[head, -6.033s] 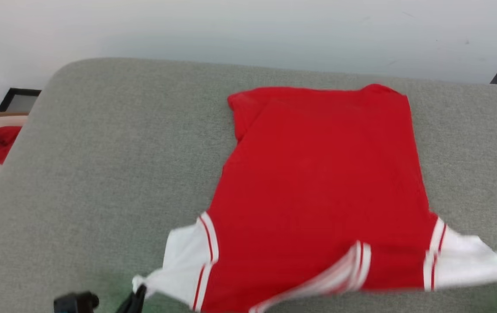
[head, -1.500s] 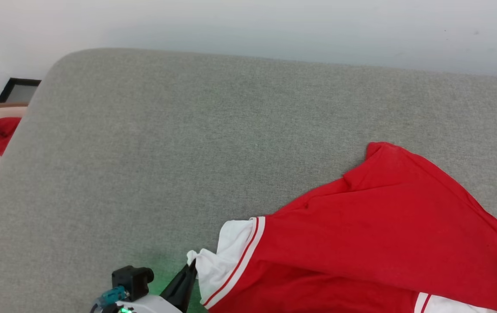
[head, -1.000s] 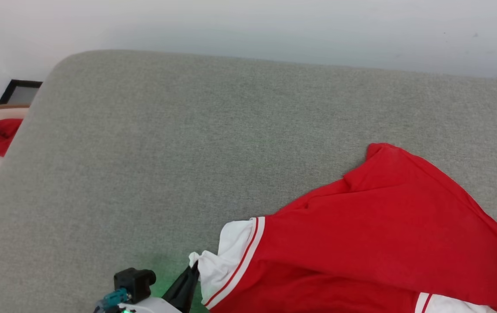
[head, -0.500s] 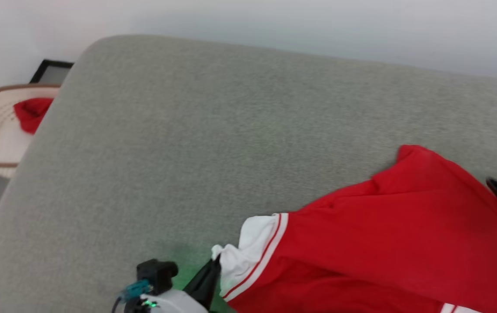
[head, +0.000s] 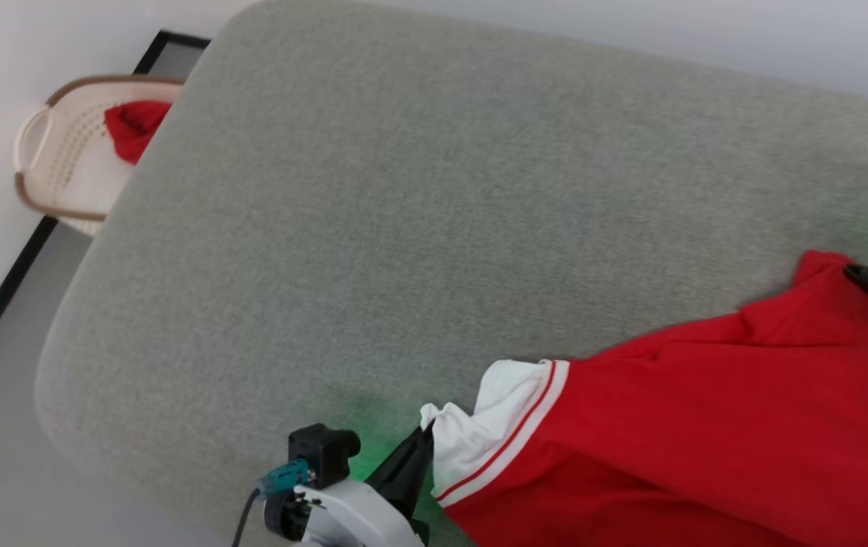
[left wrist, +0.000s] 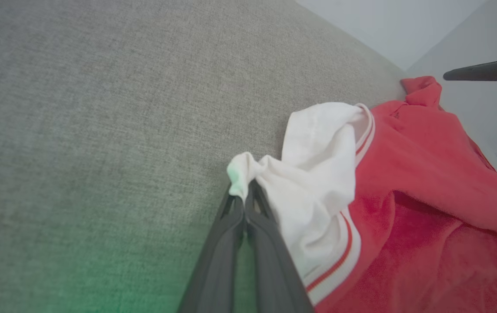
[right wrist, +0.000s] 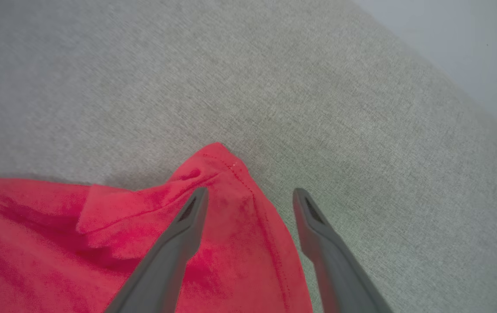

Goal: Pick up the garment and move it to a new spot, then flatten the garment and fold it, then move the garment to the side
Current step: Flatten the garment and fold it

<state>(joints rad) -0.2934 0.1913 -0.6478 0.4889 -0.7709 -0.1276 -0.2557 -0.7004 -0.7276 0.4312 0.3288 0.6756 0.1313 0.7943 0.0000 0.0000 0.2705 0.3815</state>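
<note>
My left gripper point(left wrist: 245, 195): jaws clenched on bunched tip of white sleeve point(left wrist: 318, 174) of garment point(head: 707, 433). My right gripper point(right wrist: 250, 195): jaws released, spread astride red hem corner (one finger over cloth, other over bare cushion). Garment lies crumpled on near right of grey cushion point(head: 403, 190). Basket point(head: 46, 163) holding red scrap point(head: 130, 129) sits off far left edge.

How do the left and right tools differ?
The left tool is shut on the garment, at its white sleeve; the right tool is open, gripping nothing. The left tool holds the sleeve tip; the right tool is at a red corner. Both are dark grey.
</note>
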